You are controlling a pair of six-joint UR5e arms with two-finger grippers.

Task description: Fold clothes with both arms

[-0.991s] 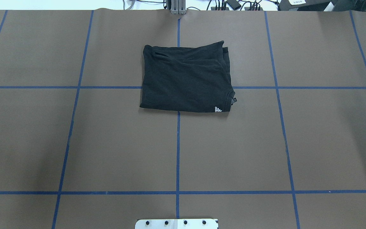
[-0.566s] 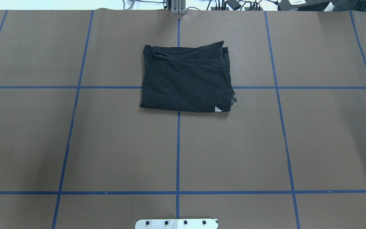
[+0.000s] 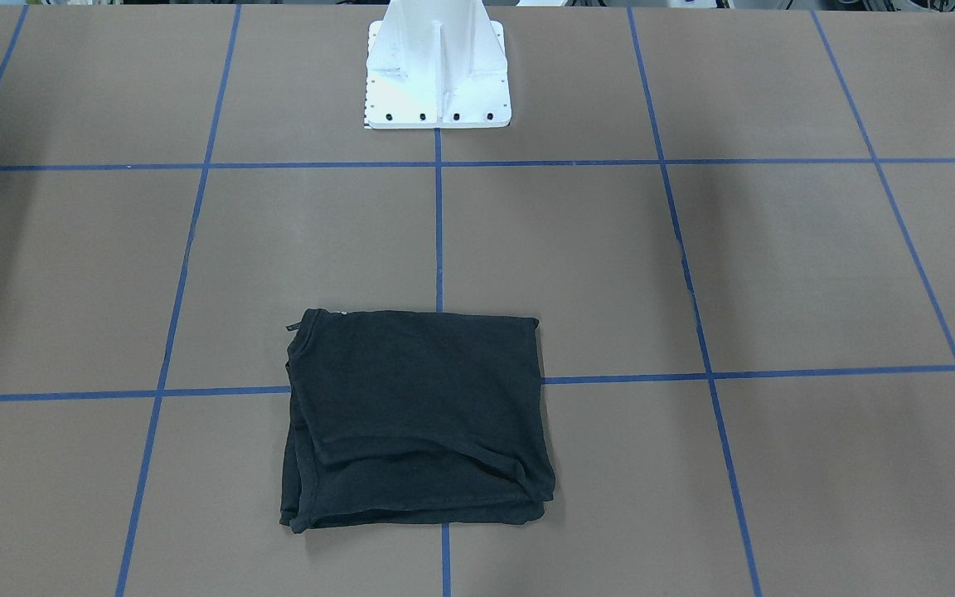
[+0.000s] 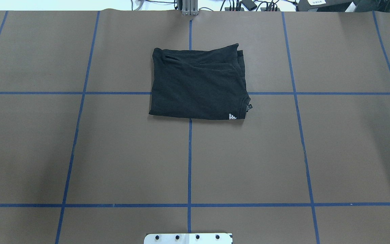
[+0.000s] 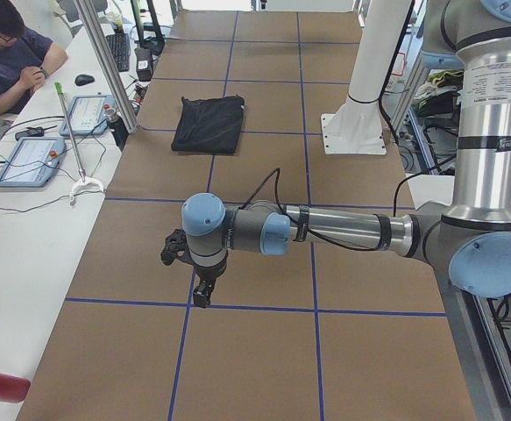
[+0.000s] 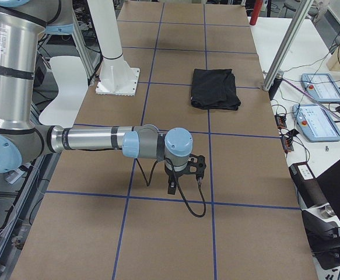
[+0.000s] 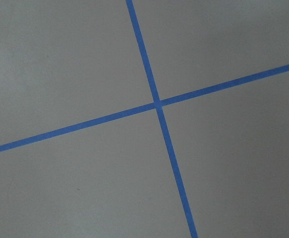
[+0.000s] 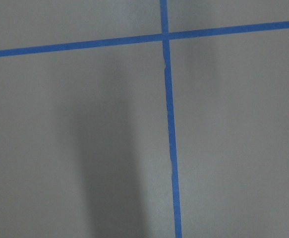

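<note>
The black short-sleeved cotton T-shirt [image 4: 198, 84] lay as a compact, roughly rectangular bundle of several layers, straight out in front of the white pedestal base [image 3: 438, 75] and well apart from it. It sat across the centre line of the blue tape grid [image 4: 189, 162] on the brown paper-covered counter [image 4: 80, 152]. A small white logo [image 4: 232, 116] showed at the corner nearer the pedestal. The edge farthest from the pedestal was uneven, with lower layers peeking out.

Nothing touched the shirt. The silver-grey left arm [image 5: 343, 232] with light-blue joint caps reached out low over bare counter far to one side of the pedestal. Its black left end effector [image 5: 198, 285] pointed down at a tape crossing, and I could not tell whether it was released or clenched. The matching right arm [image 6: 94, 140] mirrored it on the pedestal's other side, and its right end effector [image 6: 181, 175] was just as unreadable. Neither appeared to carry any cloth. A person [image 5: 5, 53] sat at a side desk beyond the counter.

Judging by this, the folding looked finished and the arms parked. Any further move would be a tidy-up: both arms coming back toward the centre line to square the ragged far edge.
</note>
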